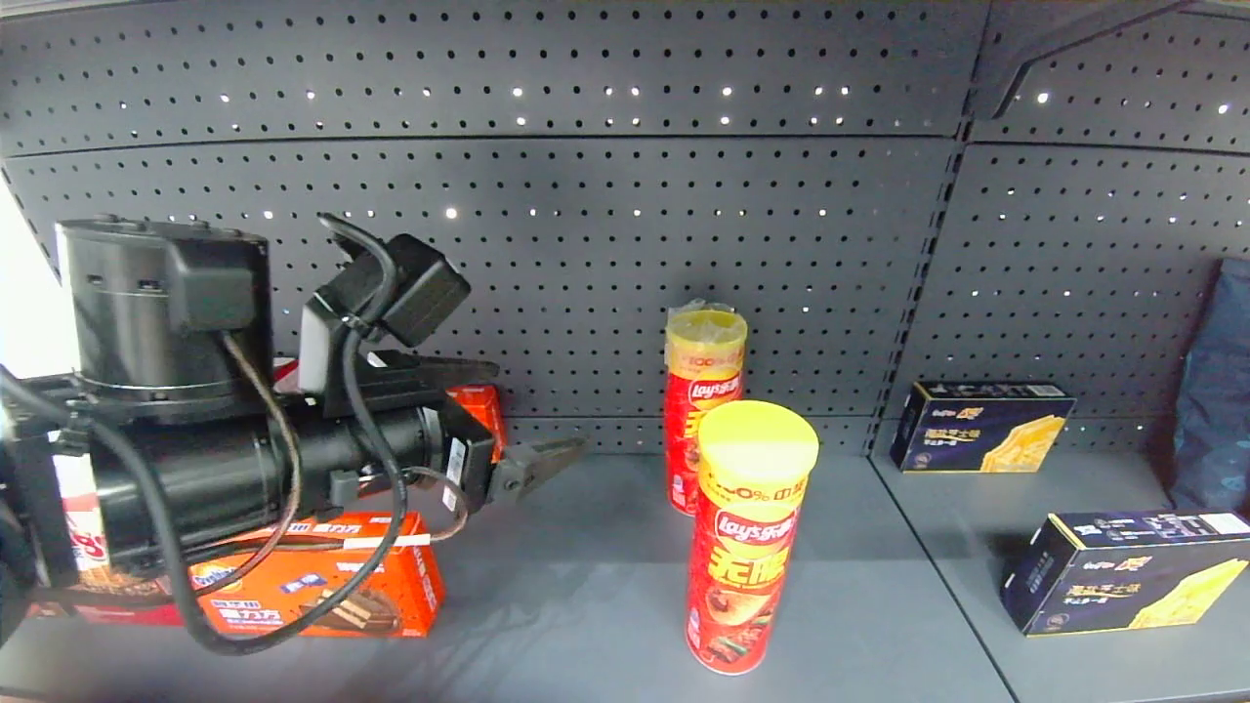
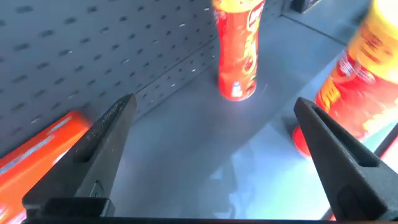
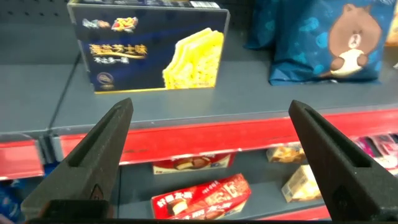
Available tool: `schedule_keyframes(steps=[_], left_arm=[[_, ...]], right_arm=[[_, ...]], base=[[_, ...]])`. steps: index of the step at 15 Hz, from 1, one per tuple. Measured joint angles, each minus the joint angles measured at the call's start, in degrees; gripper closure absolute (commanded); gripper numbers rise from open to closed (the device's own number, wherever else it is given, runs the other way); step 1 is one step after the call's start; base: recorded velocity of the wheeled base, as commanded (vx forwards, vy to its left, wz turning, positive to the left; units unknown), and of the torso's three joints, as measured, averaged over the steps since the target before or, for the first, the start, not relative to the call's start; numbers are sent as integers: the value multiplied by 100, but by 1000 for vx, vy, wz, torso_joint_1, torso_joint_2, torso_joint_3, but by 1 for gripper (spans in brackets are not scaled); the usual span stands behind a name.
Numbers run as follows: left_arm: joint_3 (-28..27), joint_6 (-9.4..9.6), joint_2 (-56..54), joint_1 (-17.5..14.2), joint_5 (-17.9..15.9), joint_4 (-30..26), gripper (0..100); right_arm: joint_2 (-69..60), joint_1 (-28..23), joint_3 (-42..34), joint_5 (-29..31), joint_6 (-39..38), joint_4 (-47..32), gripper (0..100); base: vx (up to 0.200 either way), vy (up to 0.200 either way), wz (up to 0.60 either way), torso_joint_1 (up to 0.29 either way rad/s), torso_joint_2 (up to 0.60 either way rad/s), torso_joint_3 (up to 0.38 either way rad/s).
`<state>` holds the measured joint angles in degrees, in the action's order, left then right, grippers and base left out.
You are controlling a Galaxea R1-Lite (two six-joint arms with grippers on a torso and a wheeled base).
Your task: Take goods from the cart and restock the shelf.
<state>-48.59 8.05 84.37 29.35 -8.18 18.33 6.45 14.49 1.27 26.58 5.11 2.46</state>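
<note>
Blocking much of the orange box (image 1: 415, 591), my left arm lies level over the shelf (image 1: 586, 605). Left tool (image 1: 540, 407) wide and empty, left of the front chip can (image 1: 747, 537). Rear can (image 1: 703, 391) stands just behind that can. Right tool (image 3: 211, 104) wide, empty, facing a dark blue box (image 3: 149, 50).

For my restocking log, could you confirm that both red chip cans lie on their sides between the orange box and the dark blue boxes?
Not quite: the head view shows the front can and rear can standing upright, between the orange box and the dark blue boxes.
</note>
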Motion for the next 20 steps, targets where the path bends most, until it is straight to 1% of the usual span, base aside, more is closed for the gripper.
schedule_keyframes(steps=[2, 3, 4, 7, 9, 11, 13, 16, 20], left_arm=[[63, 130, -319, 24, 140, -127, 0], [88, 210, -428, 35, 219, -154, 0], [135, 290, -516, 77, 329, -191, 0], [336, 319, -640, 184, 356, -176, 0], [450, 322, -660, 228, 391, -137, 0], [455, 315, -670, 239, 395, -134, 0], [444, 315, -678, 215, 428, -132, 0], [428, 312, -675, 193, 441, -123, 0], [358, 311, -660, 178, 439, -112, 0]], right_arm=[[243, 107, 407, -178, 15, -11, 0], [534, 188, 766, -334, 91, -15, 0], [925, 347, 1237, -583, 332, -17, 0], [2345, 1093, 2466, -1309, 778, 16, 0], [3329, 1580, 2938, -1697, 762, 325, 0], [4354, 1891, 3181, -1916, 425, 983, 0], [5253, 2044, 3277, -2031, 63, 1598, 0], [6243, 2155, 3312, -2088, -95, 1847, 0], [6816, 2183, 3177, -2037, -108, 1875, 0]], base=[[0, 0, 0, 0, 0, 0], [0, 0, 0, 0, 0, 0], [0, 0, 0, 0, 0, 0], [0, 0, 0, 0, 0, 0], [0, 0, 0, 0, 0, 0], [0, 0, 0, 0, 0, 0], [0, 0, 0, 0, 0, 0], [0, 0, 0, 0, 0, 0], [0, 0, 0, 0, 0, 0]])
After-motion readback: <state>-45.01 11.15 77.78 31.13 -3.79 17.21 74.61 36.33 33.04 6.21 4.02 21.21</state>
